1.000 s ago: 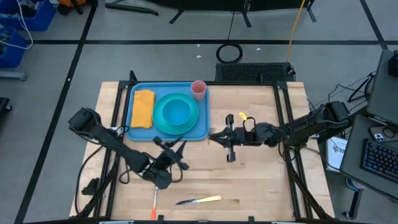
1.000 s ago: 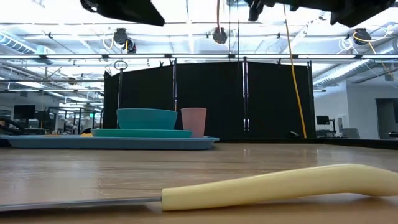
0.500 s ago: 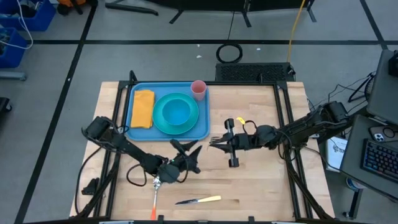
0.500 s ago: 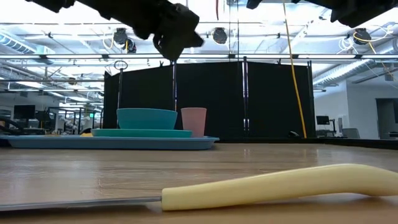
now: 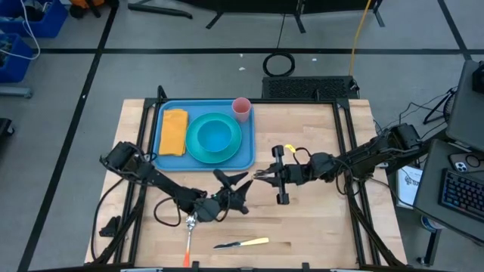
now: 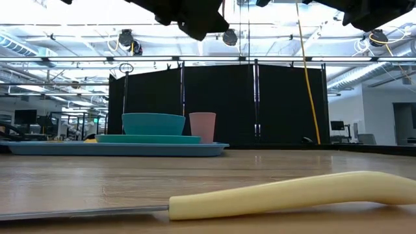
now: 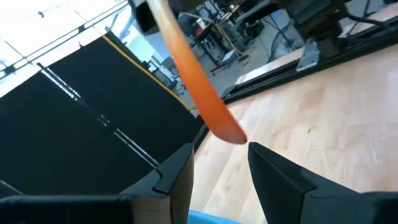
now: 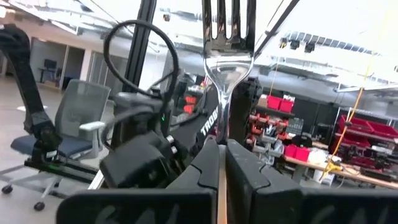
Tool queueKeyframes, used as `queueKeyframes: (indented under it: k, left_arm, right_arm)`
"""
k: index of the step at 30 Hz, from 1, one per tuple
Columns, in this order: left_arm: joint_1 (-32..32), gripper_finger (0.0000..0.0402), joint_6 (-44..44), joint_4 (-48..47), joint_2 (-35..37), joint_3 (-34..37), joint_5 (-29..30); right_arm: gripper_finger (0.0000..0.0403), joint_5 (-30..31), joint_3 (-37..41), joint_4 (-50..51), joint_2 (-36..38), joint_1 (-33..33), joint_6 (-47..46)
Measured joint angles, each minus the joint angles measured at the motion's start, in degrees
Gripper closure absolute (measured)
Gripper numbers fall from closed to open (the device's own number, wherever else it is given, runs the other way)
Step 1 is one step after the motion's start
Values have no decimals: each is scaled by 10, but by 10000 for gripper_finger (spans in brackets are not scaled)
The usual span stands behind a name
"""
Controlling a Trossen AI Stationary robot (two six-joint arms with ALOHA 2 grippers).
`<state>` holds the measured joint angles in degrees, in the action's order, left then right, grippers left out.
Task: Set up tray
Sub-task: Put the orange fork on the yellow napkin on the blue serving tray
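Bare wooden table (image 5: 318,227) lies open around both arms, its edges well apart from them. Left claw (image 5: 240,187), fingers spread and holding nothing, hovers just beyond the near rim of the light-blue tray (image 5: 246,155), which carries a plate (image 5: 214,137), napkin (image 5: 173,131) and cup (image 5: 241,108). Right claw (image 5: 274,173), pressed together on a fork (image 8: 228,37), faces it closely. Behind the left claw lie a spoon (image 5: 188,239) and knife (image 5: 242,243).

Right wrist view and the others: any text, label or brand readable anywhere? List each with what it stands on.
"TRO": white letters, cut off by the fork, on the dark left arm behind it.
Papers beside the keyboard, high view: too small to read.
Nothing else readable.
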<state>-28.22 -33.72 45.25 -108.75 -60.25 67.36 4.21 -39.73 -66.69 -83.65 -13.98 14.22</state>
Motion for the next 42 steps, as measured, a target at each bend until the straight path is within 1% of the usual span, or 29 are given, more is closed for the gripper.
queueKeyframes:
  k: [4,15,24,32,34,36,42]
  left_arm:
    - [0,243,-16,23,0,0,-8]
    - [4,243,-7,26,0,0,-15]
    - [9,243,-19,49,0,0,-29]
    - [10,245,-21,55,0,0,-29]
    - [10,254,-21,55,0,0,-29]
    - [10,274,-21,54,0,0,-29]
    - [9,366,-23,58,0,0,-19]
  right_arm:
    - [401,0,0,0,0,0,1]
    - [401,1,0,-3,0,0,0]
    - [401,2,0,-3,0,0,0]
    - [401,2,0,4,0,0,0]
    - [401,2,0,5,0,0,0]
    - [401,3,0,5,0,0,0]
    - [402,-2,0,7,0,-1,2]
